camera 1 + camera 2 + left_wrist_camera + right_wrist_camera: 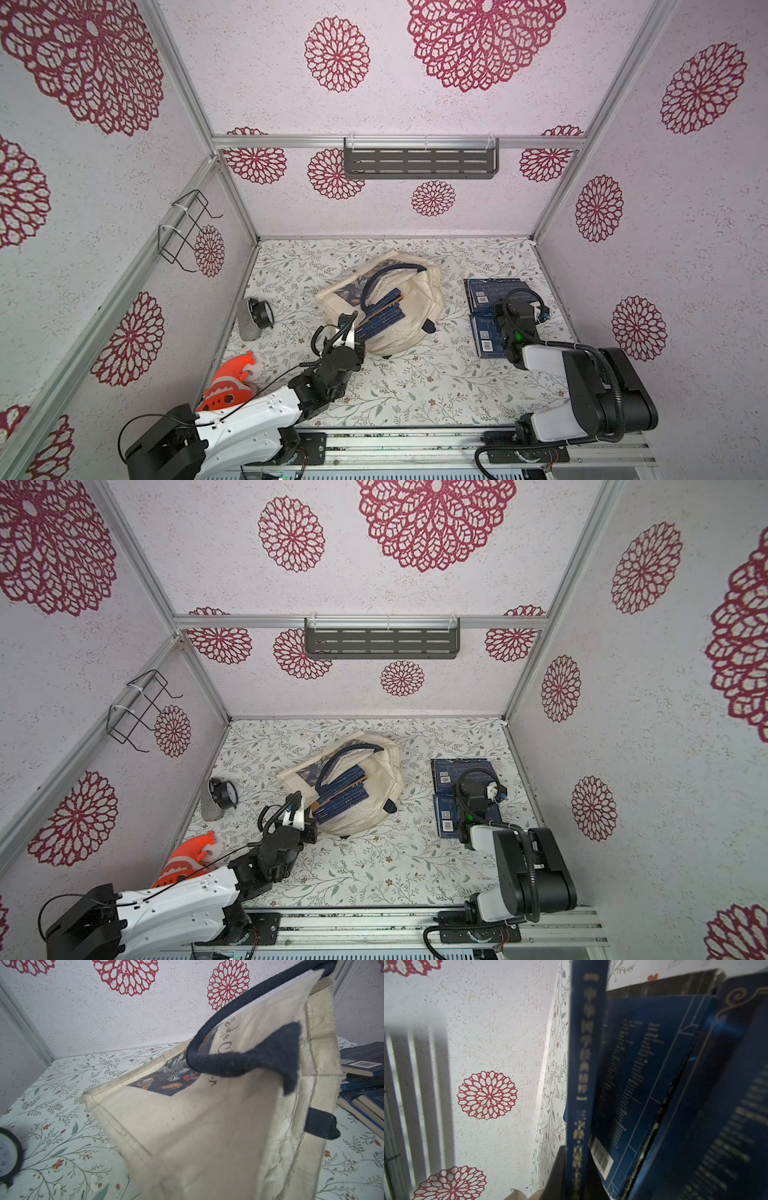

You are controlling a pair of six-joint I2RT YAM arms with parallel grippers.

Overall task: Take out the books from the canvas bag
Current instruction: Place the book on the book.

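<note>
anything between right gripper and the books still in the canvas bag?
Yes: the navy strap handle arches over the books at the canvas bag mouth. The right gripper is itself shut on a book at the stack. The left gripper seems to pinch the bag's rim beside them.

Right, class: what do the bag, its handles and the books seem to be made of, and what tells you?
Bag: cream woven canvas, matte; coarse weave, stitched hems and soft creases show.
Handles: navy woven webbing, probably cotton; fuzzy, dull surface.
Books: paper pages, pale at the edges, in dark-blue card covers, seemingly with a slight sheen.
</note>
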